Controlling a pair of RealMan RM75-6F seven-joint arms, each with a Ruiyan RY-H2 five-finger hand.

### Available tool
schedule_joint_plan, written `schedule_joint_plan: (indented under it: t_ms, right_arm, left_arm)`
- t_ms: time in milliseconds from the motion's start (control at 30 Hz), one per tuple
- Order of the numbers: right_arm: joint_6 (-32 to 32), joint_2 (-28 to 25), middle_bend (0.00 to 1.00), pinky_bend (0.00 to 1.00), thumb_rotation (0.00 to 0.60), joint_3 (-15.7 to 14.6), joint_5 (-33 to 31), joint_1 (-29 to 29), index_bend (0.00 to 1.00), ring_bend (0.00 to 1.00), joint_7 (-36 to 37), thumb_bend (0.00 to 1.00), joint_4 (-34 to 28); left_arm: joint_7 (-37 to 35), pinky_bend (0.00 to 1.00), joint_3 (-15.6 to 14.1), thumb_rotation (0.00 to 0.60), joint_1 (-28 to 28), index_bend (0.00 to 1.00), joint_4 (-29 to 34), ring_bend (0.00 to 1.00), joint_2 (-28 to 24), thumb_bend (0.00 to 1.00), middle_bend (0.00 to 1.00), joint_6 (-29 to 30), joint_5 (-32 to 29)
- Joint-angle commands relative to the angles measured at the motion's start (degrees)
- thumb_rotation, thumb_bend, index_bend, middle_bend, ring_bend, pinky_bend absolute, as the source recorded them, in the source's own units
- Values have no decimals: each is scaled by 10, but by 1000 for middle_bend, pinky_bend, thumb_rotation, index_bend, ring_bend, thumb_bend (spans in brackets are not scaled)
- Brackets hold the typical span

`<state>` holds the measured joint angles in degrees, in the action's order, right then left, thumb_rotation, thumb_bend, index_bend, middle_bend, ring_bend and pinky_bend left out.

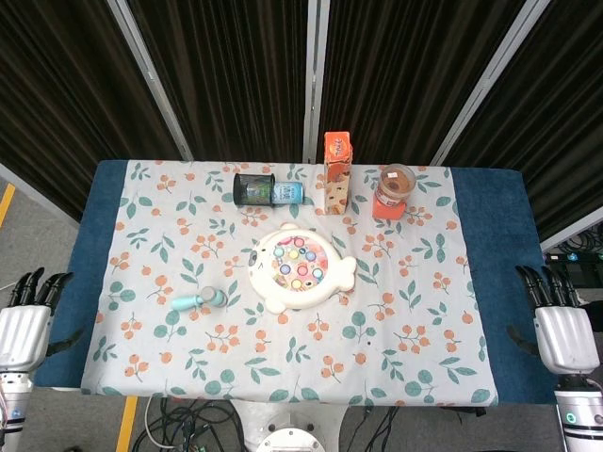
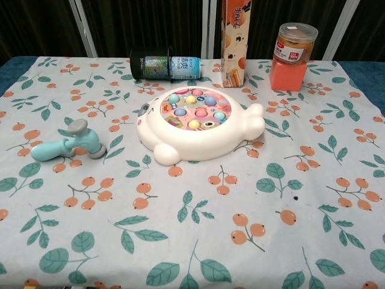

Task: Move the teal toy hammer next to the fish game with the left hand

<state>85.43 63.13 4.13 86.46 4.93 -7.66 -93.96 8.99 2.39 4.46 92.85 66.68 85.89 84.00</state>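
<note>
The teal toy hammer (image 1: 200, 300) (image 2: 68, 143) lies flat on the floral cloth, its grey head pointing toward the fish game, a short gap away from it. The white fish game (image 1: 300, 268) (image 2: 197, 124) with coloured round knobs sits mid-table. My left hand (image 1: 25, 320) hangs off the table's left edge, fingers straight and apart, holding nothing. My right hand (image 1: 560, 320) hangs off the right edge the same way. Neither hand shows in the chest view.
Along the far side stand a black mesh cup lying on its side (image 1: 254, 188) (image 2: 150, 62) with a small teal can (image 1: 288, 192), an orange carton (image 1: 337, 172) (image 2: 235, 42), and a clear jar on a red box (image 1: 394, 191) (image 2: 292, 55).
</note>
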Motion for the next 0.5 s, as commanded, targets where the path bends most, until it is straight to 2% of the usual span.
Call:
schedule_joint_plan:
  t_ms: [33, 333, 500]
  right_arm:
    - [2, 0, 119, 14, 600, -1, 2, -1, 0, 0, 1, 97, 1]
    - [24, -5, 119, 14, 600, -4, 10, -14, 0, 0, 12, 98, 5]
    - [38, -14, 118, 14, 600, 1, 11, -19, 0, 0, 7, 98, 1]
  left_arm:
    - [3, 77, -2, 600, 0, 141, 4, 42, -1, 125, 172, -4, -1]
    - [5, 77, 4, 600, 16, 155, 13, 41, -6, 126, 172, -9, 18]
    - [-15, 79, 17, 600, 54, 196, 23, 69, -11, 133, 208, -47, 35]
